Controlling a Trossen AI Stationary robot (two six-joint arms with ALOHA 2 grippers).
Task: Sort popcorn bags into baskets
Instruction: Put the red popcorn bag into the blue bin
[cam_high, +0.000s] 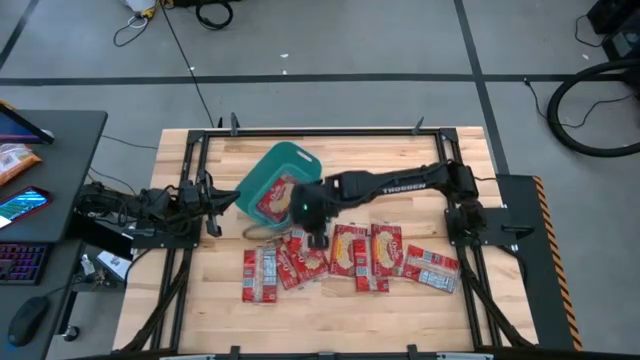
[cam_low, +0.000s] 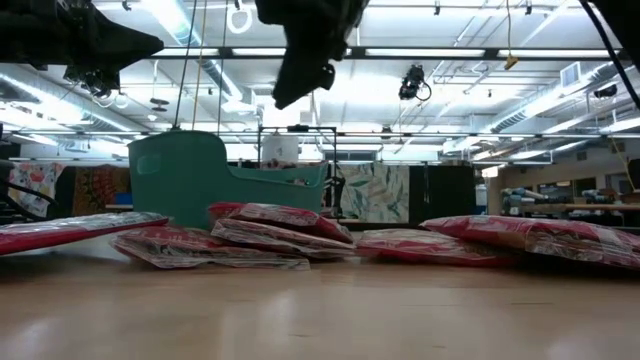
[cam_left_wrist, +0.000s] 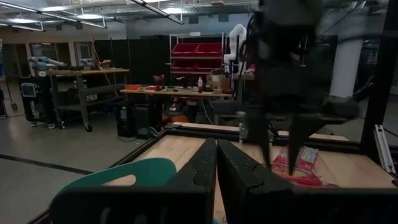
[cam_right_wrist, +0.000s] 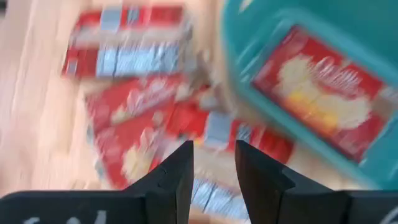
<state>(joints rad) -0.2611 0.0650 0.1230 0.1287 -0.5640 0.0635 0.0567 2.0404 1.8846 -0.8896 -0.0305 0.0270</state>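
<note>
The teal basket (cam_high: 262, 170) sits askew on the table's far middle, with one red popcorn bag (cam_high: 275, 199) lying flat inside; the right wrist view shows this bag (cam_right_wrist: 323, 93) too. Several more popcorn bags (cam_high: 345, 252) lie flat and partly overlapping in a row on the wood near the basket, and they show as a low pile (cam_low: 270, 225) in the low view. My right gripper (cam_high: 316, 240) hangs open above the bags (cam_right_wrist: 134, 124), just on the near side of the basket's rim, holding nothing. My left gripper (cam_left_wrist: 216, 168) is shut, waiting beside the basket's left end (cam_left_wrist: 118, 180).
A black frame (cam_high: 300, 132) runs round the table's edges. Bare wood lies to the left of the bags and along the near edge (cam_high: 330, 320). A desk with a keyboard and an orange packet (cam_high: 15, 160) stands off the table's left side.
</note>
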